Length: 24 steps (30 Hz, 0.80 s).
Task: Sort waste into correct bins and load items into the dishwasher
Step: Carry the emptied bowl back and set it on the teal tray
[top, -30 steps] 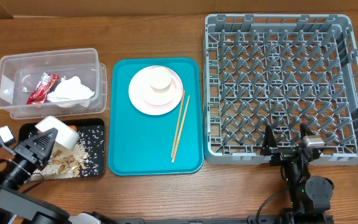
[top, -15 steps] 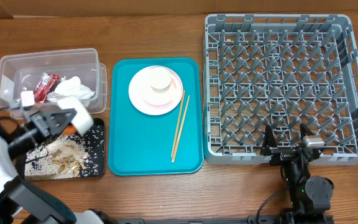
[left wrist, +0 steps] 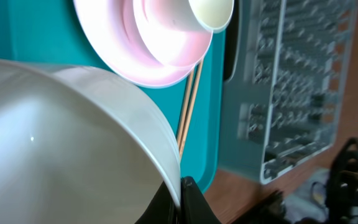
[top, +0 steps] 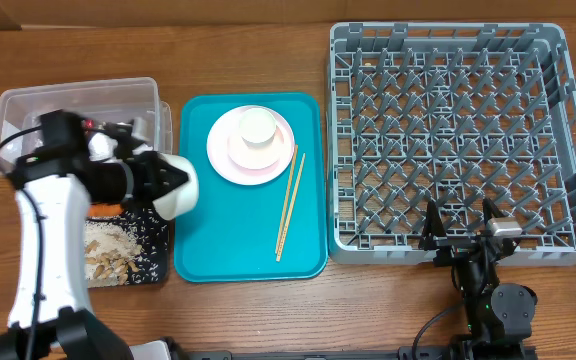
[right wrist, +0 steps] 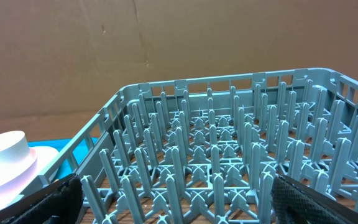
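Overhead view shows the left gripper (top: 168, 178) shut tight on the rim of a white bowl (top: 185, 192). The bowl is tilted over the left edge of the teal tray (top: 218, 240), just right of the black tray (top: 153, 275) with rice crumbs (top: 108, 250). Only the left wrist view shows the pinch up close, with the pink plate (left wrist: 166, 43), cup (left wrist: 211, 12) and chopsticks (left wrist: 188, 112) beyond. The right gripper (top: 460, 228) sits at the near edge of the grey dish rack (top: 448, 130). Its fingers (right wrist: 58, 199) are wide apart and hold nothing.

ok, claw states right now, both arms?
Left claw: closed on the white bowl, gripping its rim.
Right claw: open, holding nothing.
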Motion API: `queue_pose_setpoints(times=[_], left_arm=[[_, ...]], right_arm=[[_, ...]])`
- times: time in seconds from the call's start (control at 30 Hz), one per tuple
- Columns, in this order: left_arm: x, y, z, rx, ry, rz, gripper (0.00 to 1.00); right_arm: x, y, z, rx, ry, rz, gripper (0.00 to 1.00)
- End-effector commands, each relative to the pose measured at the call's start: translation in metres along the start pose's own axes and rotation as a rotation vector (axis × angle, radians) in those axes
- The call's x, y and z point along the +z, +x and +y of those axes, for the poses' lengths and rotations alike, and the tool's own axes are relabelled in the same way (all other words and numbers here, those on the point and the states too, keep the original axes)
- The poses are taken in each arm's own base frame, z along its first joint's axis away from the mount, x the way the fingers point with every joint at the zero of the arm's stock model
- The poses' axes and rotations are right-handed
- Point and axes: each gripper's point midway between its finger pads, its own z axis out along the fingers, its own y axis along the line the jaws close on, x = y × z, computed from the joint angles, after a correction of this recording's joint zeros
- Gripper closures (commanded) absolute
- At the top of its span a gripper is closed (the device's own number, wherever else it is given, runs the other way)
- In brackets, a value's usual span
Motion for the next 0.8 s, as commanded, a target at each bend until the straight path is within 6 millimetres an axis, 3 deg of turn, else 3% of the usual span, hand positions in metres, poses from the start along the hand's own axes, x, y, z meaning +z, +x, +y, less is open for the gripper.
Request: queue_pose_setpoints(times=[0.0,0.2,0.53,0.77], left_arm=[[0.003,0.007,-0.007,0.009,-0.177,0.004,0.96],[0.033,0.029,-0.027,0.085,-0.324,0.072,0.96],[0.068,0.05,-0.052,0.21,-0.462,0.085,0.96],[0.083,0.055,-0.04,0.184,-0.525,0.125,0.96]], right_arm=[[0.0,0.001,-0.001,-0.001,0.003,-0.008,0.0],[0.0,0.001,-0.001,-0.001,0.003,-0.008,0.0],[0.0,0.001,-0.001,-0.001,0.003,-0.008,0.0],[0.0,0.001,-0.001,0.0,0.003,-0.008,0.0]])
